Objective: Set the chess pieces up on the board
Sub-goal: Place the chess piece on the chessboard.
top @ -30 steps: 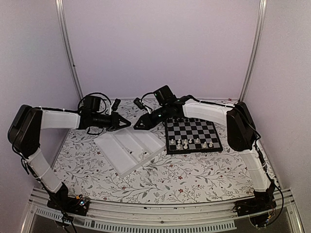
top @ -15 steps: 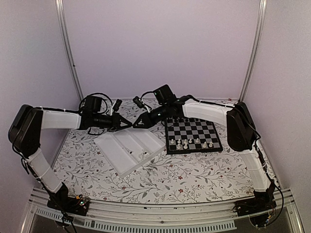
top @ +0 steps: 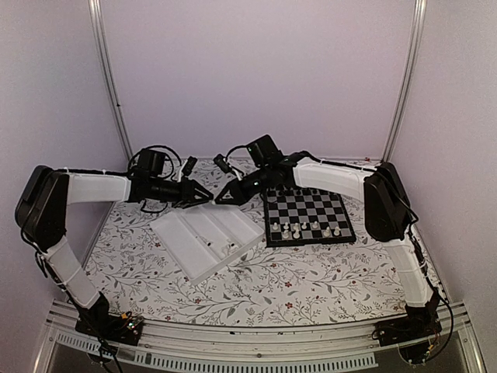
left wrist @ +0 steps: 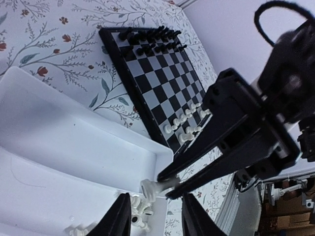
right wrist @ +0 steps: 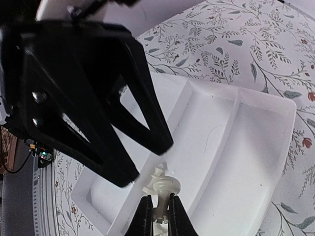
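The right claw (right wrist: 158,199) is clenching one white piece (right wrist: 165,186) by one end and holding it in the air just above the tray (top: 182,237). The left claw (top: 203,196) is meeting it tip to tip over the tray's far side. It is standing released, with its fingers (left wrist: 122,216) spread to either side of the piece and no contact showing.

The piece is looking light, hard and smooth, probably slippery. A squeeze on its rounded end is likely to twist it or pop it out, so the narrow waist looks the safest hold, with the base left free for setting down.

From above, the piece is too small to make out; only the two claws are showing, nose to nose. The right wrist camera is showing the grip itself. The left wrist camera is showing more: spare white pieces (left wrist: 140,216) lying in the tray, and the board (top: 309,210) on the tabletop (top: 272,287) right of the tray. Black men (left wrist: 152,39) are filling the board's far rows, and a few white men (left wrist: 184,125) are standing on the side nearer the arms.
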